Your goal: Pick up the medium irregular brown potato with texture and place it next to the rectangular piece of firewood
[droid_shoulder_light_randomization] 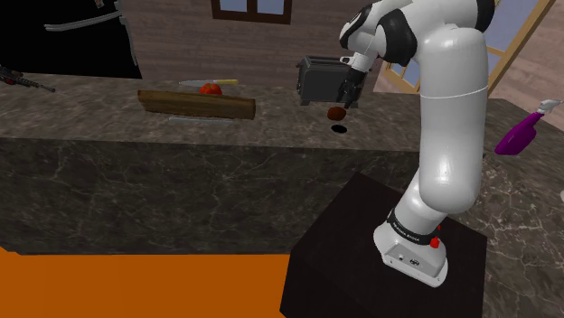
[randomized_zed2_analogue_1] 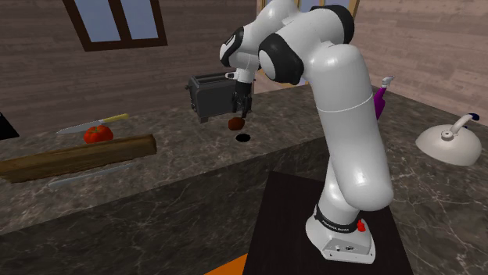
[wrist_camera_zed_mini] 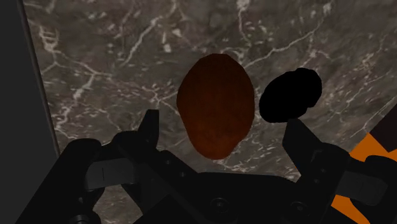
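Observation:
The brown potato [droid_shoulder_light_randomization: 336, 113] [randomized_zed2_analogue_1: 236, 123] lies just under my black gripper [droid_shoulder_light_randomization: 344, 101] [randomized_zed2_analogue_1: 239, 113], on the dark marble counter [droid_shoulder_light_randomization: 108, 117]. A flat black thing [wrist_camera_zed_mini: 289, 95] lies on the counter a little apart from it. In the wrist view the potato [wrist_camera_zed_mini: 216, 105] sits between the two fingers, and a gap shows on each side, so the gripper [wrist_camera_zed_mini: 222, 124] is open and not touching it. The long rectangular piece of firewood [droid_shoulder_light_randomization: 194, 104] [randomized_zed2_analogue_1: 78, 158] lies on the counter well off toward the shoulder view's left.
A dark toaster [droid_shoulder_light_randomization: 321, 79] [randomized_zed2_analogue_1: 211, 95] stands right behind the gripper. A red tomato [droid_shoulder_light_randomization: 211, 89] [randomized_zed2_analogue_1: 98, 133] and a knife [randomized_zed2_analogue_1: 90, 123] lie behind the firewood. A purple spray bottle [droid_shoulder_light_randomization: 520, 134] and a white domed thing [randomized_zed2_analogue_1: 447, 143] sit beyond the arm.

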You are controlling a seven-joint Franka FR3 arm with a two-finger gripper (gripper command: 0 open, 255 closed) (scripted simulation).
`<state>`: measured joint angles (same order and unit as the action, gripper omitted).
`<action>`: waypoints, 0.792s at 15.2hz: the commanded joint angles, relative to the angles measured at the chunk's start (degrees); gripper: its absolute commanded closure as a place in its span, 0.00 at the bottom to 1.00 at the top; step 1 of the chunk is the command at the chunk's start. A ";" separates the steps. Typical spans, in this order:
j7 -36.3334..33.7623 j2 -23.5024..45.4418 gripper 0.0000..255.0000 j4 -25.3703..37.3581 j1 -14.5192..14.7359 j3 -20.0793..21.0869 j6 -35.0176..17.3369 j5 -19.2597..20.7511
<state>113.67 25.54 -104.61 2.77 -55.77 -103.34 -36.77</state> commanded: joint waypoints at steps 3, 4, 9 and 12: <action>0.89 1.03 0.00 -1.70 0.16 0.96 -2.20 -1.42; 1.20 1.40 0.00 -2.42 0.27 1.31 -3.11 -1.95; 1.20 1.41 0.00 -2.42 0.27 1.31 -3.11 -1.95; 1.20 1.40 0.00 -2.42 0.27 1.31 -3.10 -1.94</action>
<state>114.87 26.95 -107.03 3.05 -54.46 -106.44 -38.71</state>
